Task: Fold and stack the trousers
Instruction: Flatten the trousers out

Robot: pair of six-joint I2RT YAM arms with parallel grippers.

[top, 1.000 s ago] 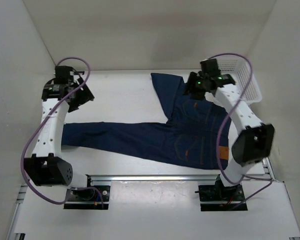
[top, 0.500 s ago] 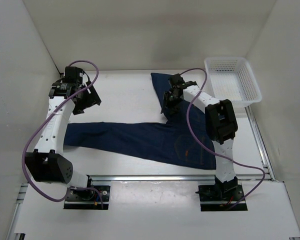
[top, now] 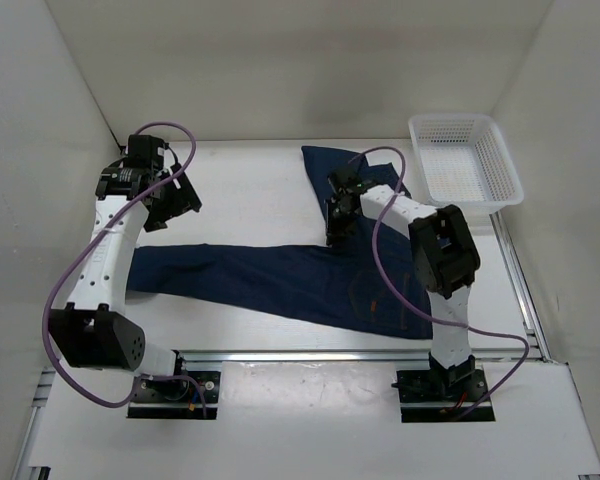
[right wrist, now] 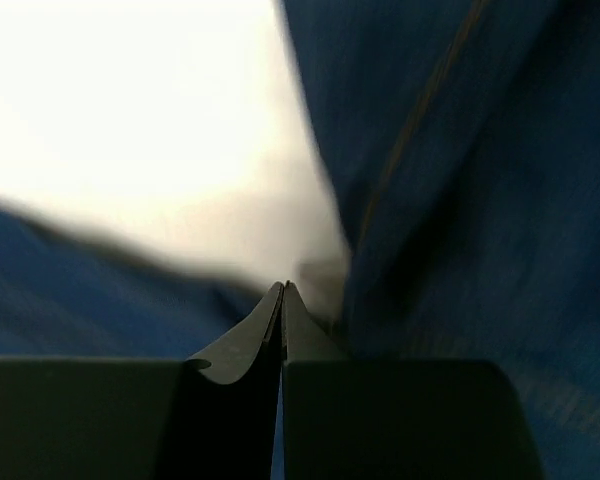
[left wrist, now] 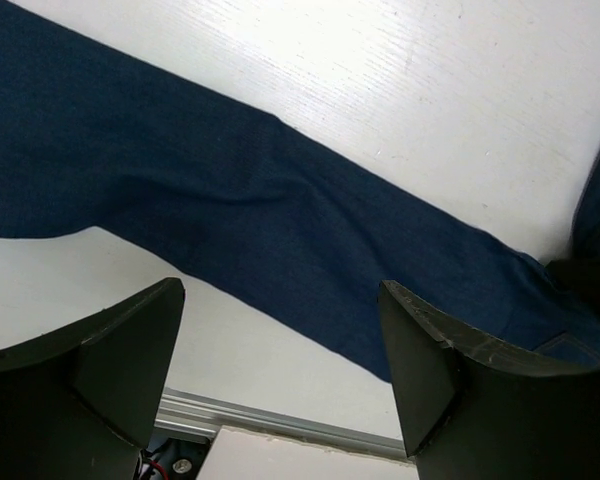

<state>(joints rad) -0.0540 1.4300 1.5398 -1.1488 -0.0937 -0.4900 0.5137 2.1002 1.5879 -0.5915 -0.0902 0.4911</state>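
The dark navy trousers (top: pixel 280 280) lie flat on the white table. One long leg runs left, the other (top: pixel 330 170) angles toward the back, and the waist is at the near right. My right gripper (top: pixel 337 225) is down at the crotch fork between the two legs. Its jaws are shut tip to tip (right wrist: pixel 283 287), with no cloth visible between them and blurred denim (right wrist: pixel 460 200) on both sides. My left gripper (top: pixel 175 200) hovers open above the table behind the long leg, and the leg (left wrist: pixel 230 200) runs across its wrist view beyond the wide-apart fingers (left wrist: pixel 280 290).
A white mesh basket (top: pixel 465 160) stands at the back right corner. White walls close in the left, back and right sides. An aluminium rail (top: pixel 310 355) runs along the near edge by the arm bases.
My right arm swung left from beside the basket to the trousers' crotch, lowered, and its jaws closed. My left gripper shifted slightly right and toward the near edge, staying open.
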